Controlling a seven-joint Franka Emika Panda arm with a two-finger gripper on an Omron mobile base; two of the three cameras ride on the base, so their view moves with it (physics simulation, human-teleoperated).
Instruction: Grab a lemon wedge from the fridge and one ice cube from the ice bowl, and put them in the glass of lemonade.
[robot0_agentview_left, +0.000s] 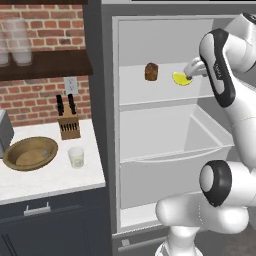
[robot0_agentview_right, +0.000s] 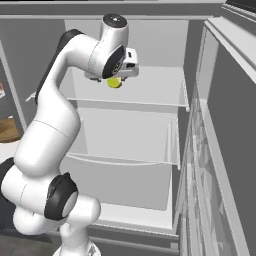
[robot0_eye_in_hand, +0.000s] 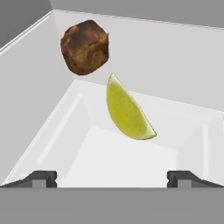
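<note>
The fridge (robot0_agentview_left: 150, 102) stands open, its pale shelves bare apart from two items on the top one. The yellow lemon wedge (robot0_agentview_left: 181, 79) (robot0_agentview_right: 114, 83) (robot0_eye_in_hand: 128, 111) lies on that top shelf. My gripper (robot0_agentview_left: 192, 71) (robot0_agentview_right: 118, 76) (robot0_eye_in_hand: 113, 178) hovers just short of the wedge, open, both fingertips (robot0_eye_in_hand: 43, 178) wide apart with nothing between them. On the white counter to the left sit the wooden ice bowl (robot0_agentview_left: 31, 152) and the glass of lemonade (robot0_agentview_left: 76, 157). No ice cube can be made out in the bowl from here.
A brown muffin-like lump (robot0_agentview_left: 151, 71) (robot0_eye_in_hand: 84, 41) sits left of the wedge on the same shelf. A knife block (robot0_agentview_left: 69, 125) stands behind the glass, and clear jars (robot0_agentview_left: 17, 42) on a wall shelf. The open fridge door (robot0_agentview_right: 215, 150) is on my right.
</note>
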